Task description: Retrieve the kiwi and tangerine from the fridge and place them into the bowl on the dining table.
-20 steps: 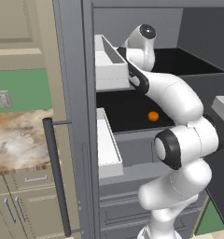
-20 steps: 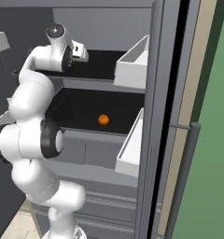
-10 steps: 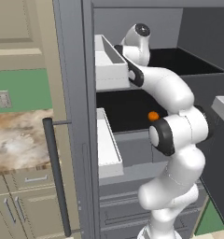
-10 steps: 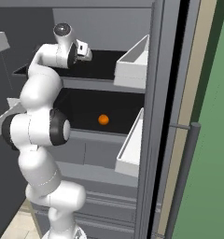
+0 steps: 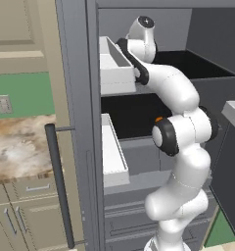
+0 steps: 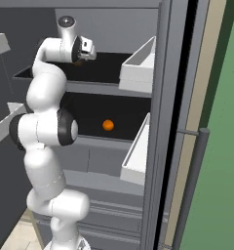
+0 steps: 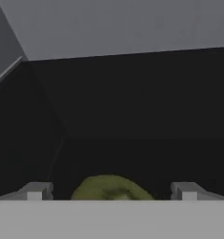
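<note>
Left base view — fridge: the tall slate-grey double-door fridge [image 5: 80, 122] stands open, its dark interior exposed so that the shelves can be reached.
Left base view — arm: the white arm rises from the lower right and bends into the upper shelf; its elbow covers most of the small bright orange tangerine [image 5: 159, 119], of which a sliver shows on the lower shelf.
Left base view — door bins: two white door bins [image 5: 114, 66] hang on the opened door, clear of the arm's path.
Right base view — gripper: the two-finger gripper [image 6: 86, 50] is level with the upper shelf and points inward, judged to be lined up for a pick there.
Right base view — tangerine: the ball lies alone on the lower shelf, well below the gripper, so it appears left for a later pick.
Hand view — kiwi: a rounded olive-green kiwi [image 7: 111, 188] lies on the dark shelf floor, low and between the fingertips [image 7: 37, 190].
Hand view — gripper state: jaws spread wide to either side of the kiwi, holding nothing; contact cannot be told.
</note>
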